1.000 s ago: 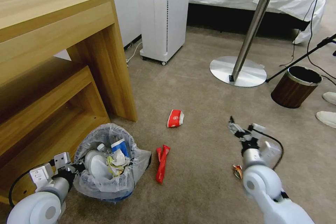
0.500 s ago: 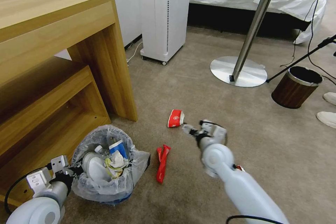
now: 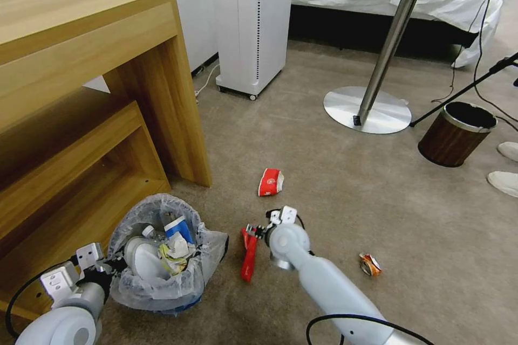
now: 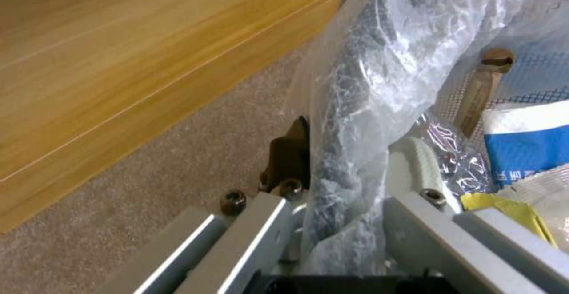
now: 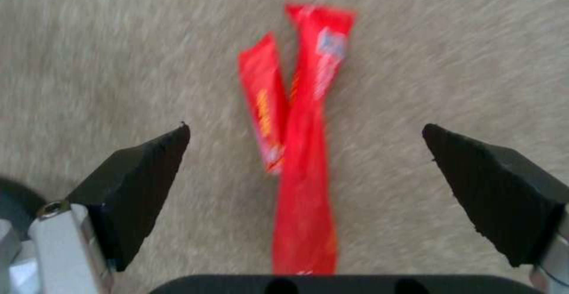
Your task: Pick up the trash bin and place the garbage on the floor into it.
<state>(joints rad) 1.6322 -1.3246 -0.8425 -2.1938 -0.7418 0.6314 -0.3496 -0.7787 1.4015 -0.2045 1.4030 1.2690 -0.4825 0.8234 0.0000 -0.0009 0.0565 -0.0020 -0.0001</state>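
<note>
**Right claw spread above the red wrappers, left claw pinching the bin rim**

The right claw (image 3: 254, 232) hangs low over the beige carpet floor (image 3: 334, 183), its two dark fingertips (image 5: 139, 176) spread wide with the pair of red wrappers (image 5: 299, 142) lying between them in the right wrist view. The wrappers rest flat on the carpet, one short and one long, overlapping near the middle; neither fingertip touches them.

The left claw (image 3: 110, 265) pinches the rim of the trash bin (image 3: 162, 259), one finger outside and one inside the crinkled translucent bag (image 4: 367, 107). The bin sits just beside the wooden shelf unit (image 3: 81, 118), tilted toward the left arm. Inside it lie crumpled paper, a blue-and-white wrapper (image 4: 524, 145) and a wooden stick (image 4: 483, 89).

A red-and-white paper cup (image 3: 270, 182) lies on its side on the carpet beyond the wrappers. A crushed can (image 3: 370, 264) lies well apart to the right of the right arm.
</note>
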